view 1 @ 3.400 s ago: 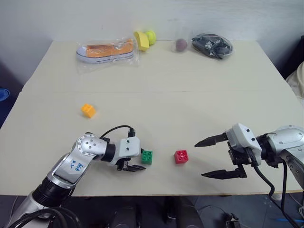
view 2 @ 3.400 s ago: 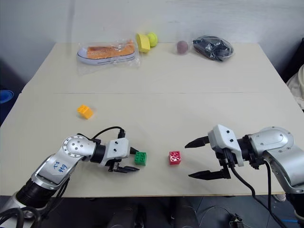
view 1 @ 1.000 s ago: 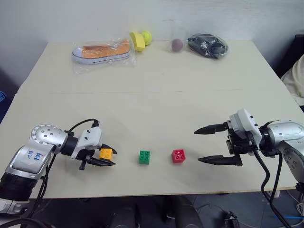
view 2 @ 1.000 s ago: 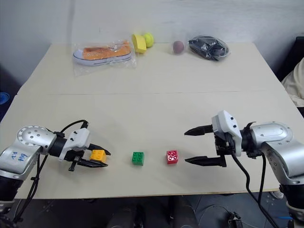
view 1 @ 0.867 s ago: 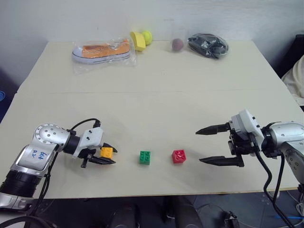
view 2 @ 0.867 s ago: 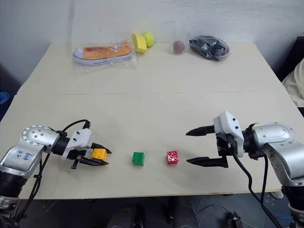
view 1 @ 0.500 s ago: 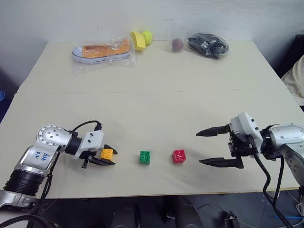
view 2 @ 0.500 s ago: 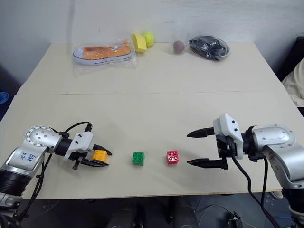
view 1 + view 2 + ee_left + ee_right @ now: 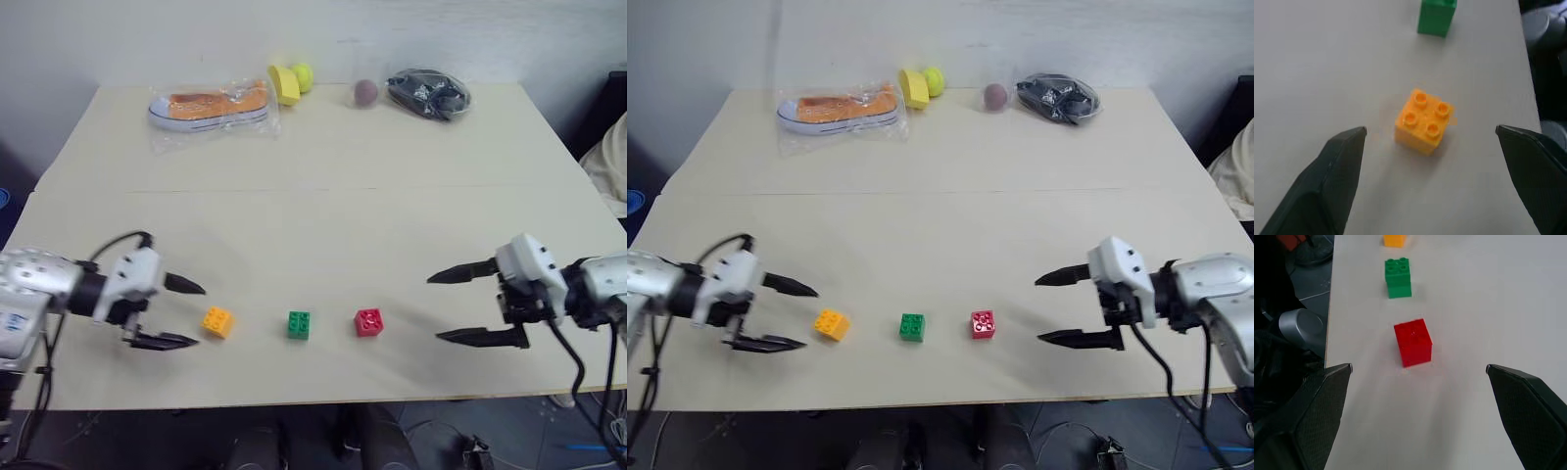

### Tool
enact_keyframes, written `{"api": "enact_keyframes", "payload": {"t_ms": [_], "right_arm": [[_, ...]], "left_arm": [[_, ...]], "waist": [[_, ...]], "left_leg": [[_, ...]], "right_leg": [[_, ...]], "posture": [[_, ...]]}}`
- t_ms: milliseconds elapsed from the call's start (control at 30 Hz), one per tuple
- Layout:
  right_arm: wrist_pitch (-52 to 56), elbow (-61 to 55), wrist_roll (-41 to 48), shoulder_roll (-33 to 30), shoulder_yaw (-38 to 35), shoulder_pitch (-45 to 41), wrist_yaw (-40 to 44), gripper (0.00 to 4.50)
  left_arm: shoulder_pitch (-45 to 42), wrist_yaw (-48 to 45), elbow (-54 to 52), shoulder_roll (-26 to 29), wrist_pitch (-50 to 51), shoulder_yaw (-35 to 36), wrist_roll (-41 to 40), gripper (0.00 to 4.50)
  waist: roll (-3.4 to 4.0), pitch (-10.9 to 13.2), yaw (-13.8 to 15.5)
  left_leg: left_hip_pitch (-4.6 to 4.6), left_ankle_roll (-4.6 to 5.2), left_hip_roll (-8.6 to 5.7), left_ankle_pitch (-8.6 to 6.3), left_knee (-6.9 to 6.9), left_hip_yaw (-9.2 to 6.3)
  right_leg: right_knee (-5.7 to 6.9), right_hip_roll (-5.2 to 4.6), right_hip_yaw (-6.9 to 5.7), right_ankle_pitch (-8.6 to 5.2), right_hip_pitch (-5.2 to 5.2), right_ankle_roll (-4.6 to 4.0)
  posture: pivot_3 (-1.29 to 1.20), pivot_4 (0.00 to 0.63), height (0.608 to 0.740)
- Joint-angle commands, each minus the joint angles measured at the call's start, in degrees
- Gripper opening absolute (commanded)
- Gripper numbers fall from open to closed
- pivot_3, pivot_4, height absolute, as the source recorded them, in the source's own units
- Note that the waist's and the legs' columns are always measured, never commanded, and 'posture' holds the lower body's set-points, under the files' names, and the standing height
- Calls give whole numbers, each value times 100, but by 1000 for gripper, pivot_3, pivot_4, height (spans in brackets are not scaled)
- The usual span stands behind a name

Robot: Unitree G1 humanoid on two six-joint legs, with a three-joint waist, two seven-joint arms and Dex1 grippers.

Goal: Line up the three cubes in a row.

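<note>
At far left, left gripper (image 9: 171,313) hanging just left of the row, black fingers spread wide and holding nothing. Just to its right, small orange-yellow plastic studded cube (image 9: 217,321) resting free on the pale tabletop (image 9: 323,225), turned a little askew. Next, small green plastic studded cube (image 9: 299,324), then small red plastic studded cube (image 9: 369,321), all three near the table's near edge, roughly evenly spaced and apart from one another. Further right, right gripper (image 9: 470,307) hovering well clear of the red cube, jaws likewise wide and empty.

Along the far edge, from left: orange shoe in a clear plastic bag (image 9: 210,104), yellow cup-shaped object (image 9: 285,84) beside a yellow-green ball (image 9: 305,73), dull purple ball (image 9: 364,92), bagged black bundle (image 9: 428,92).

Judged stage: final cube placed and let go, row essentially formed along the near edge. Next move probably only a check of alignment; perhaps a light nudge to square the orange-yellow cube, approaching slowly to avoid knocking it out of line.
</note>
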Motion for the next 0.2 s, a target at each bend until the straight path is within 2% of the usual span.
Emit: {"api": "enact_keyframes", "payload": {"t_ms": [33, 200], "right_arm": [[3, 150, 189, -268, -319, 69, 394, 4500], [33, 352, 232, -325, -320, 45, 575, 4500]], "left_arm": [[325, -169, -488, 333, 811, 931, -631, 4457], [841, -139, -968, 311, 1127, 1652, -818, 4457]], "waist": [[3, 1, 12], [5, 2, 4]], "left_leg": [[1, 0, 0, 0, -1, -1], [3, -2, 0, -1, -1, 0]], "right_leg": [[-2, 0, 0, 0, 1, 0], [-1, 2, 2, 0, 2, 0]], "posture": [[0, 150, 740], [0, 150, 740]]}}
